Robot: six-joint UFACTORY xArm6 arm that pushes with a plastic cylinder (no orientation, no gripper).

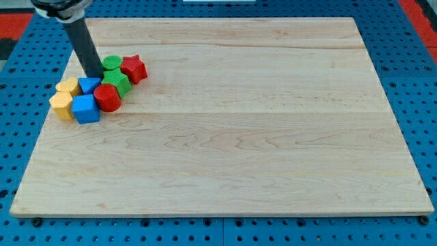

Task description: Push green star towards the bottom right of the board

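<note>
The green star (118,81) lies in a tight cluster of blocks at the view's upper left of the wooden board (225,130). My tip (93,75) stands just left of the green star, behind the blue block (89,85) and beside the green round block (111,65). The red star (134,68) touches the green star's upper right. The red cylinder (107,98) sits right below the green star.
A blue cube (85,108) and two yellow blocks (63,105) (67,86) fill the cluster's left side, near the board's left edge. A blue pegboard (410,82) surrounds the board.
</note>
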